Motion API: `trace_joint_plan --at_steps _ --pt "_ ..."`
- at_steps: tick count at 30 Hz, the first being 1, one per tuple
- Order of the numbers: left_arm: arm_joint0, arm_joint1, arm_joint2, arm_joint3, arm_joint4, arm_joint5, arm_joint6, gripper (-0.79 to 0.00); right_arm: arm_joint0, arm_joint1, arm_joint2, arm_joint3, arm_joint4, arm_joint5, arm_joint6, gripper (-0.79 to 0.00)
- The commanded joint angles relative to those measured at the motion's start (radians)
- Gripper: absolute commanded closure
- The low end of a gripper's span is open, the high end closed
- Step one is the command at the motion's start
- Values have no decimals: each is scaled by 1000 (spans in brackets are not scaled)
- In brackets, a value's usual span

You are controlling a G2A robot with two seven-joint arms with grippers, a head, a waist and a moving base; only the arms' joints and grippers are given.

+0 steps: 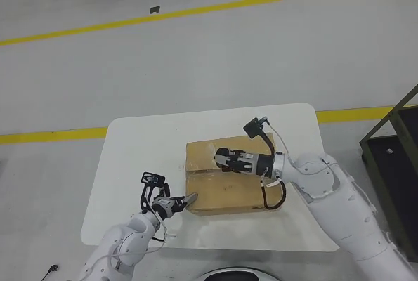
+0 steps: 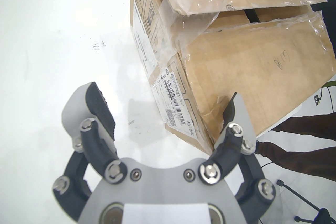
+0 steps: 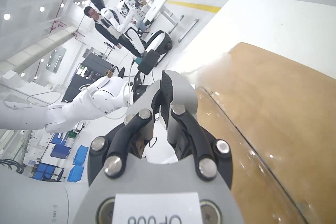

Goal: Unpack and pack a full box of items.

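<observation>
A brown cardboard box (image 1: 230, 193) with clear tape over its top flaps stands on the white table (image 1: 138, 161). In the left wrist view the box (image 2: 249, 64) has one flap slightly lifted and labels on its side. My left gripper (image 2: 168, 107) is open at the box's near corner, one finger (image 2: 236, 114) against the top face, the other (image 2: 99, 107) over the table. From above, the left gripper (image 1: 187, 201) sits at the box's front-left corner. My right gripper (image 1: 219, 159) lies over the box top near its far-left edge. The right gripper (image 3: 164, 88) is shut on the clear tape, pulling it up off the box (image 3: 275, 104).
A dark green metal rack (image 1: 405, 154) stands off the table's right side. The table (image 2: 52, 25) has bare surface left of the box and a strip in front of it. Its rounded far corner (image 3: 262, 17) lies beyond the box.
</observation>
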Motion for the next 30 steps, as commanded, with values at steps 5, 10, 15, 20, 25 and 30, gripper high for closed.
trace_joint_plan --at_steps 5,10,15,20,25,30 --pt "10 2 -7 -17 2 0 -6 -785 -67 21 57 -19 -70 42 42 0" --pt "18 4 -12 -36 -1 -1 -12 -785 -81 27 60 -26 -112 56 60 0" --pt "22 5 -17 -64 -12 1 -6 -785 -68 29 91 -86 -65 31 36 0" --pt "24 6 -14 -63 -5 -1 -5 -785 -46 30 111 -137 -13 13 47 0" --pt "19 5 -5 -42 8 2 6 -785 -13 24 86 -131 50 4 56 0" --pt "15 4 -3 -29 15 15 18 -785 -4 22 74 -106 97 26 90 0"
